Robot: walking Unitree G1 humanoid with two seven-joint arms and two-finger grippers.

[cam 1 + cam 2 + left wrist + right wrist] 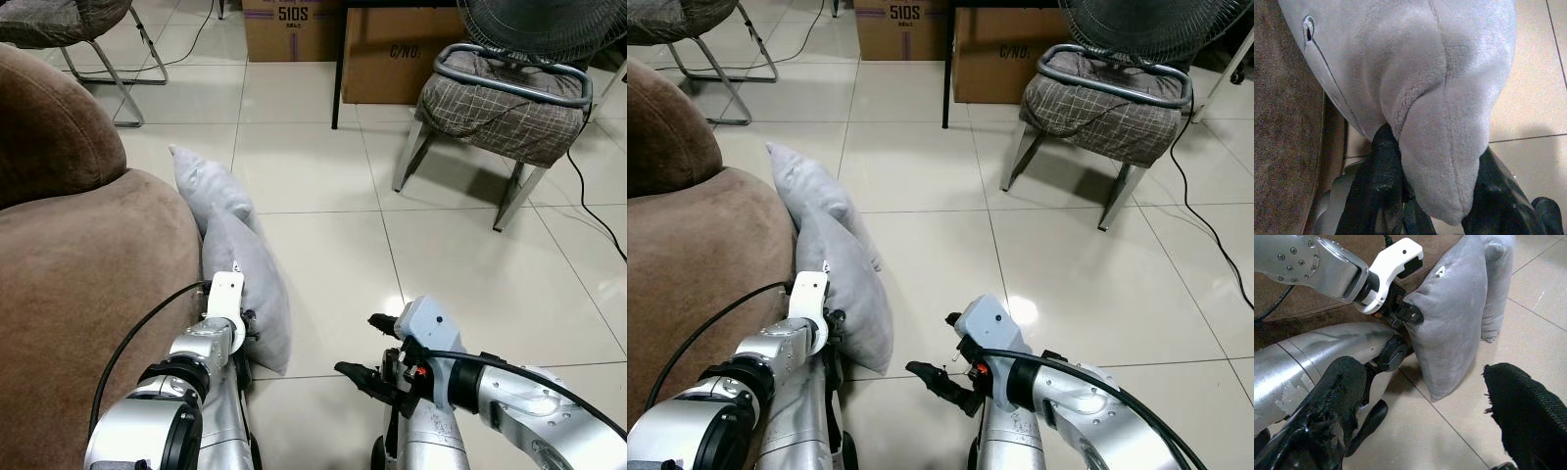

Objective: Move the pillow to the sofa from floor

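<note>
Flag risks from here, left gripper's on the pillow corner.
1. Left gripper pinches only a corner of the pillow; plush fabric could slip out on the lift.
2. Pillow leans against the sofa; dragging along it may snag.
3. Right gripper is open and off the pillow, so no backup hold.

A metal-framed chair with a grey checked cushion (pixel 505 108) stands on the pale glossy tiled floor (pixel 460 264), a black fan's round grille (pixel 544 24) above it. Behind it sit two brown cardboard boxes (pixel 397 54) (one printed "C/NO."). A black cable (pixel 593 211) trails across the tiles.
</note>
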